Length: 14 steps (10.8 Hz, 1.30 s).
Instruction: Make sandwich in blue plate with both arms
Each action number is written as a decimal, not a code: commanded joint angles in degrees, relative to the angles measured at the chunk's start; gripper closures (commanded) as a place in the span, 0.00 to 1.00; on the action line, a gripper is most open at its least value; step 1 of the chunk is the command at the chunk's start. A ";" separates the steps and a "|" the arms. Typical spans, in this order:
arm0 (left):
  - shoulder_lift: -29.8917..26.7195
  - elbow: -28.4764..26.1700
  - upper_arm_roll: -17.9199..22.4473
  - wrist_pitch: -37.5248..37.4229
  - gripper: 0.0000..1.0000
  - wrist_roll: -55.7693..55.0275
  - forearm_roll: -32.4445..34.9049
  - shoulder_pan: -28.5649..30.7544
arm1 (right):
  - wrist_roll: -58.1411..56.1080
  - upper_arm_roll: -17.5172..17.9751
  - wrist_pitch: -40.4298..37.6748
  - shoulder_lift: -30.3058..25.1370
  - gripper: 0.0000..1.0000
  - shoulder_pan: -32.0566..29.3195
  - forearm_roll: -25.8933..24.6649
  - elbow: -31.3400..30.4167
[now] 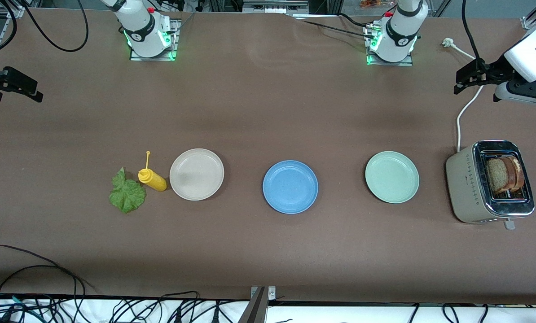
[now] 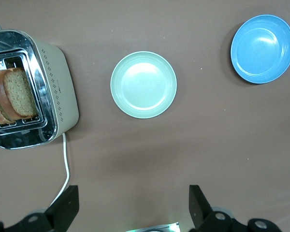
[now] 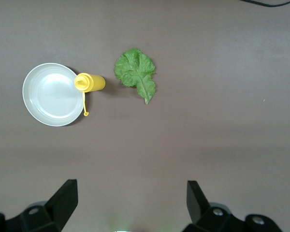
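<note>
The blue plate (image 1: 290, 186) lies empty at the table's middle and also shows in the left wrist view (image 2: 263, 41). Two brown bread slices (image 1: 505, 173) stand in the toaster (image 1: 467, 184) at the left arm's end; they show in the left wrist view (image 2: 14, 94) too. A green lettuce leaf (image 1: 126, 194) lies flat on the table at the right arm's end and shows in the right wrist view (image 3: 135, 72). My left gripper (image 1: 463, 80) (image 2: 134, 203) is open and empty, up in the air near the toaster. My right gripper (image 1: 30, 89) (image 3: 131, 198) is open and empty, up over the right arm's end.
A yellow squeeze bottle (image 1: 152, 178) lies between the lettuce and a beige-white plate (image 1: 196, 174). A mint-green plate (image 1: 392, 176) sits between the blue plate and the toaster. The toaster's white cord (image 1: 463, 112) runs toward the left arm's base.
</note>
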 commanded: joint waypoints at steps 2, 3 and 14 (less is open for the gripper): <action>0.00 0.79 -0.31 -1.00 0.00 0.27 0.42 0.50 | 0.57 0.25 -0.38 -0.49 0.00 0.02 -0.69 0.72; 0.00 0.79 -0.31 -1.00 0.00 0.27 0.42 0.50 | 0.31 0.17 -0.38 -0.58 0.00 0.02 -0.86 0.98; 0.00 0.79 -0.31 -1.00 0.00 0.27 0.33 0.59 | 0.39 0.08 -0.73 0.39 0.00 -0.07 -2.62 0.98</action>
